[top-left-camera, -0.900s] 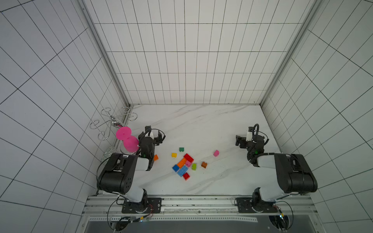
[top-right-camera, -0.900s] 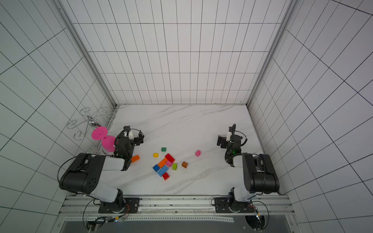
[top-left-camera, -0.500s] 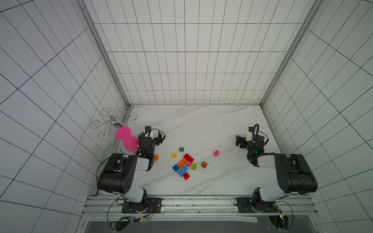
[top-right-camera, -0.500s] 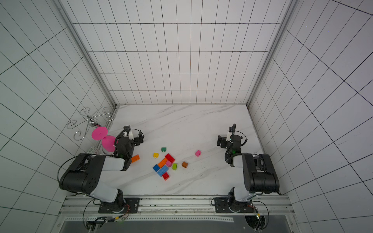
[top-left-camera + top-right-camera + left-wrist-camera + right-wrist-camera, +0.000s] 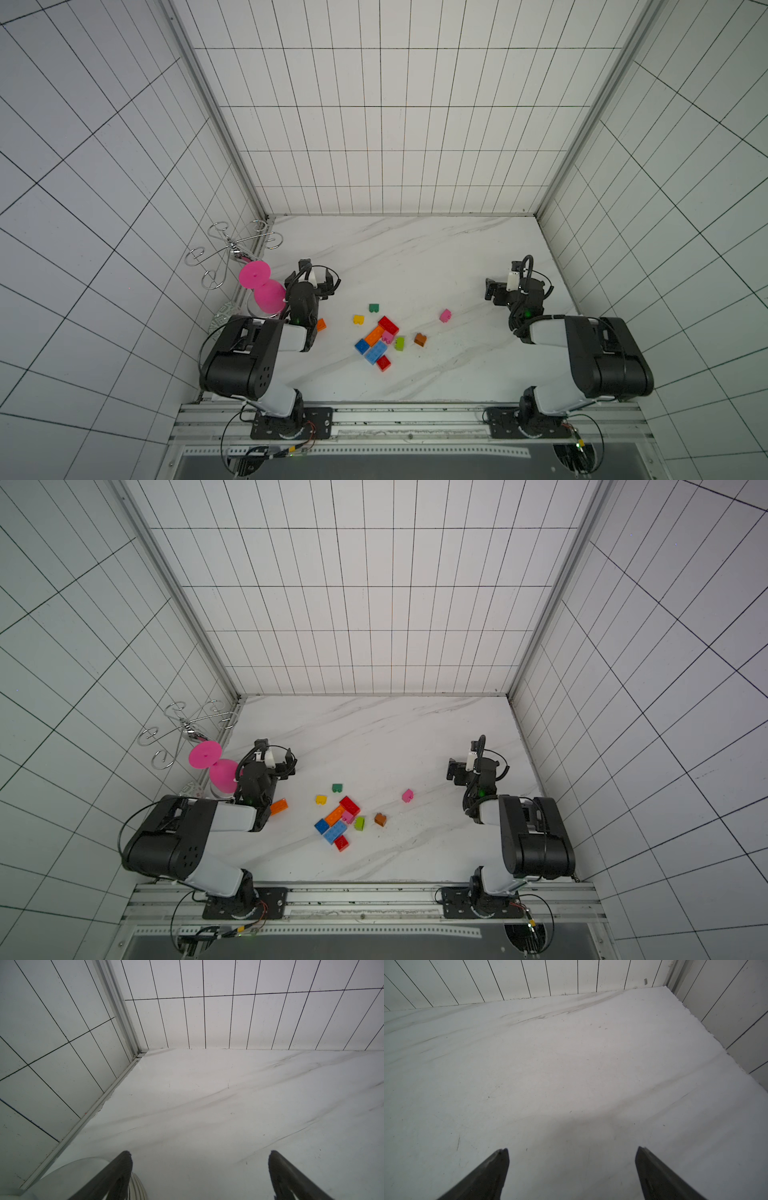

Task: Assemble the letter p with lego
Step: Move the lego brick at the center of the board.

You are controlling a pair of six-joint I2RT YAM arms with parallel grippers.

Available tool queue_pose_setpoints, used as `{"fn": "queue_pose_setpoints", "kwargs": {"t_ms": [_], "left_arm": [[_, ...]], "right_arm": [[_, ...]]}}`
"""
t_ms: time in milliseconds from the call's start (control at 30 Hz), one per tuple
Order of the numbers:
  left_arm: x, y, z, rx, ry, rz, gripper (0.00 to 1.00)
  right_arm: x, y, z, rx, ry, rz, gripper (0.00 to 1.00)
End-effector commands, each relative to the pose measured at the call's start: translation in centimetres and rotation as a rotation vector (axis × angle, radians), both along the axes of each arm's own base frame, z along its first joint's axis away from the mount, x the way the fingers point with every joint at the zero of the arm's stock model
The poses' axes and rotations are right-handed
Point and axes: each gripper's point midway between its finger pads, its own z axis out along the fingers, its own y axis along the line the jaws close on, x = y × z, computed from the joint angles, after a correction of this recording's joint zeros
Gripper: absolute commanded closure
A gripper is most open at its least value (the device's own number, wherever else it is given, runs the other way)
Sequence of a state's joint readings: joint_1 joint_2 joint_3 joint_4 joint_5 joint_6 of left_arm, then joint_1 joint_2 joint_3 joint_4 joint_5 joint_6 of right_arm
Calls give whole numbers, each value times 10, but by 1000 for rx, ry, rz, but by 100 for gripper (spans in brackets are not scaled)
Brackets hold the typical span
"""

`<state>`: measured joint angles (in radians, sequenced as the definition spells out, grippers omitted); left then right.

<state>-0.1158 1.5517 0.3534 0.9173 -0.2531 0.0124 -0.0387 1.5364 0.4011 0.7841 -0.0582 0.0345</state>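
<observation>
We see both pincers spread wide, nothing btwn the fingers: the left pincer [image 5: 199,1152] and the right pincer [image 5: 572,1149] each look onto bare white marble-look table [image 5: 415,257]. In both top views the left pincer [image 5: 318,274] sits mid-left of frame, just beside the big pink hourglass-shaped plastic thing [image 5: 262,286]. The right pincer [image 5: 505,277] sits mid-right, well apart from any brick.

The lego [image 5: 376,352] lies loose on the table, approx ctr of frame, lower half. One tight cluster:
- red studded plastic brick [image 5: 388,325]
- long orange brick [image 5: 374,336]
- small pink brick [image 5: 387,337]
- dark blue brick [image 5: 362,346]
- light blue brick [image 5: 376,352]
- small red brick [image 5: 383,363], at the bottom

Lime brick [image 5: 400,343] and brown brick [image 5: 420,339] lie just right of it; yellow brick [image 5: 358,319] and green brick [image 5: 373,308] just above it. A second pink brick [image 5: 445,315] lies alone, btwn cluster and right pincer. A second orange brick [image 5: 279,806] lies next to the left arm [image 5: 232,816].
</observation>
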Motion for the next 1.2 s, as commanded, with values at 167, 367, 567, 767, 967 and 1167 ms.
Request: {"fn": "queue_pose_setpoints", "kwargs": {"t_ms": [167, 367, 567, 767, 967, 1167], "left_arm": [[-27, -19, 58, 106, -187, -2, 2], [-34, -61, 113, 70, -217, -77, 3], [-50, -106, 150, -103, -192, -198, 3], [-90, -138, 164, -283, -81, -389, 2], [-121, -150, 149, -346, -53, -537, 2], [-116, -145, 117, -455, 4, -473, 2]], "right_arm": [[-2, 22, 64, -99, -112, 86, 2], [-36, 69, 149, -60, -303, 157, 1], [-79, 79, 200, 160, -266, 154, 1], [-132, 58, 191, 278, -103, 45, 1], [-148, 35, 158, 355, -87, -91, 2], [-140, 53, 133, 360, 25, -6, 1]]}}
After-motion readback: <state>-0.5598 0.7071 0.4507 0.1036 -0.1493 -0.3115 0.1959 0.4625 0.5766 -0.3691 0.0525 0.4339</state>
